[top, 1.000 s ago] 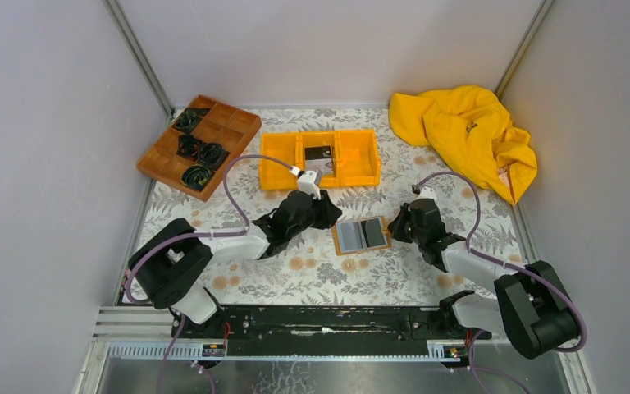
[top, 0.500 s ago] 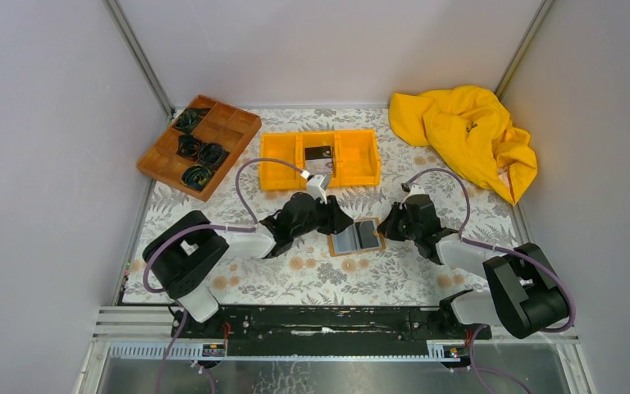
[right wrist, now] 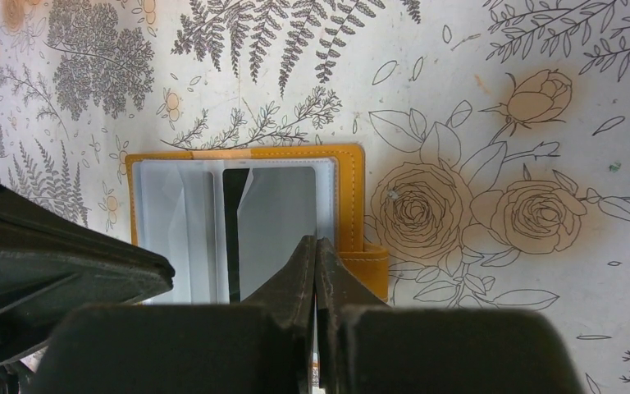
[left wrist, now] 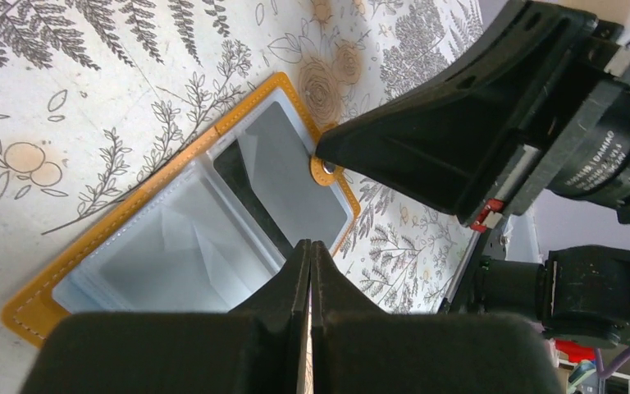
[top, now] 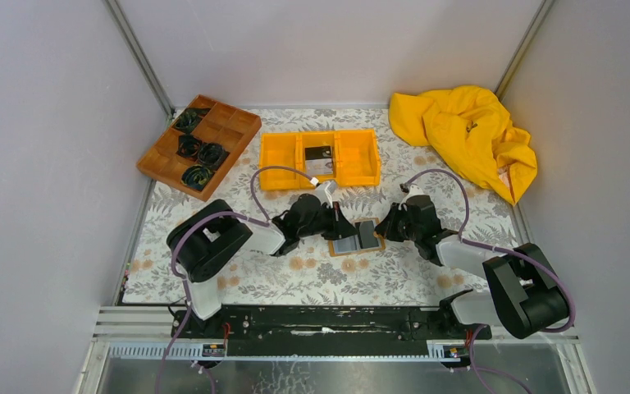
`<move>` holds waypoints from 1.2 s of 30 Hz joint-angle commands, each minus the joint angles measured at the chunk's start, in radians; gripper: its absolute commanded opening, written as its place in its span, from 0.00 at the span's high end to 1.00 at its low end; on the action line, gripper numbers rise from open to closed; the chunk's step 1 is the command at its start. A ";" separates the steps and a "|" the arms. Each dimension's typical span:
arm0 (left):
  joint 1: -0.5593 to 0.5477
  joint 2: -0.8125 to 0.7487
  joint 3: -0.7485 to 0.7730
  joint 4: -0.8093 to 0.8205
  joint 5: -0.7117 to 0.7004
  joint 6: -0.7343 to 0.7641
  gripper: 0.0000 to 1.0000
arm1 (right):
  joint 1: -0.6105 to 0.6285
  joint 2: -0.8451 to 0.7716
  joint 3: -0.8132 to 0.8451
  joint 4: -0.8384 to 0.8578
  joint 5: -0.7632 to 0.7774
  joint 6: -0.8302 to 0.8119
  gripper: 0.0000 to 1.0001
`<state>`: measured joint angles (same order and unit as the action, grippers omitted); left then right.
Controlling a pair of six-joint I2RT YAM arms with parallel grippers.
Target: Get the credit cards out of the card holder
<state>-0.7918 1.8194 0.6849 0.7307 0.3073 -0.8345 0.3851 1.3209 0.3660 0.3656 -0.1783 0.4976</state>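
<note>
Plain pale grey walls (top: 320,49) with metal corner rails (top: 141,57) enclose a floral-print tabletop (top: 295,283), evenly lit.

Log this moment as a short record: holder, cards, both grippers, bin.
card holder: open flat on the table, between both grippers
cards: inside the holder, not yet out
left gripper: shut, tips over the holder's middle; grip on a card unclear
right gripper: shut, tip at the snap tab
orange bin: dark flat item in the middle compartment
</note>
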 commanded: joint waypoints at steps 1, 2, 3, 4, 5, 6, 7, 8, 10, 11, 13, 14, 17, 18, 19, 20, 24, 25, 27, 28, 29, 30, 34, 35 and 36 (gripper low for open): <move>0.005 0.017 0.061 -0.086 -0.035 -0.012 1.00 | 0.000 -0.025 -0.003 0.041 -0.020 -0.010 1.00; 0.004 0.020 0.067 -0.111 -0.052 -0.013 1.00 | -0.001 -0.025 -0.002 0.041 -0.020 -0.010 1.00; 0.005 0.024 0.075 -0.139 -0.060 -0.015 1.00 | 0.000 -0.025 -0.002 0.041 -0.020 -0.010 1.00; 0.005 0.026 0.082 -0.157 -0.065 -0.013 0.96 | 0.000 -0.025 -0.004 0.041 -0.020 -0.010 1.00; 0.003 0.027 0.086 -0.170 -0.070 -0.009 0.92 | 0.000 -0.025 -0.004 0.042 -0.020 -0.010 1.00; 0.004 0.028 0.093 -0.190 -0.083 -0.008 0.88 | -0.001 -0.026 -0.005 0.042 -0.021 -0.010 1.00; 0.002 0.027 0.097 -0.220 -0.095 -0.006 0.84 | 0.000 -0.026 -0.004 0.042 -0.021 -0.010 1.00; 0.002 0.026 0.100 -0.233 -0.105 -0.005 0.76 | 0.000 -0.027 -0.004 0.042 -0.020 -0.011 1.00; 0.002 0.026 0.105 -0.256 -0.119 -0.004 0.58 | 0.000 -0.029 -0.004 0.042 -0.019 -0.012 1.00; 0.002 0.027 0.106 -0.257 -0.118 -0.006 0.48 | -0.001 -0.029 -0.004 0.042 -0.018 -0.011 1.00; 0.002 0.031 0.112 -0.261 -0.109 -0.009 0.27 | -0.001 -0.029 -0.004 0.042 -0.018 -0.011 1.00; 0.000 0.036 0.114 -0.266 -0.104 -0.010 0.19 | 0.000 -0.028 -0.003 0.041 -0.018 -0.011 1.00; -0.003 0.051 0.125 -0.269 -0.088 -0.023 0.15 | 0.000 -0.024 -0.001 0.041 -0.018 -0.013 1.00; -0.005 0.055 0.125 -0.264 -0.084 -0.028 0.15 | 0.000 -0.023 -0.001 0.041 -0.017 -0.013 1.00; -0.006 0.057 0.126 -0.261 -0.083 -0.030 0.15 | -0.001 -0.023 -0.001 0.041 -0.017 -0.013 1.00; -0.008 0.059 0.126 -0.261 -0.086 -0.031 0.16 | 0.000 -0.022 -0.001 0.042 -0.018 -0.013 1.00; -0.014 0.064 0.120 -0.223 -0.066 -0.042 0.18 | -0.001 -0.020 0.000 0.045 -0.021 -0.012 1.00; -0.016 0.067 0.117 -0.201 -0.049 -0.051 0.19 | -0.001 -0.019 0.000 0.044 -0.022 -0.014 1.00; -0.021 0.073 0.111 -0.163 -0.022 -0.064 0.22 | -0.001 -0.016 0.001 0.044 -0.023 -0.014 1.00; -0.025 0.078 0.113 -0.153 -0.010 -0.065 0.23 | -0.001 -0.015 0.001 0.043 -0.023 -0.014 1.00; -0.029 0.083 0.121 -0.154 -0.002 -0.063 0.24 | -0.001 -0.016 0.001 0.044 -0.023 -0.014 1.00; -0.033 0.088 0.127 -0.161 0.003 -0.064 0.25 | -0.002 -0.015 0.002 0.044 -0.023 -0.014 1.00; -0.040 0.091 0.140 -0.183 0.017 -0.074 0.27 | -0.001 -0.015 0.001 0.044 -0.022 -0.014 1.00; -0.040 0.087 0.140 -0.193 0.011 -0.072 0.28 | -0.001 -0.016 0.001 0.043 -0.021 -0.015 1.00; -0.040 0.077 0.139 -0.204 0.000 -0.069 0.28 | -0.002 -0.017 0.001 0.042 -0.021 -0.015 1.00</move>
<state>-0.8230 1.8874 0.8139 0.5777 0.2916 -0.9009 0.3851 1.3190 0.3614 0.3729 -0.1791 0.4973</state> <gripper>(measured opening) 0.729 0.011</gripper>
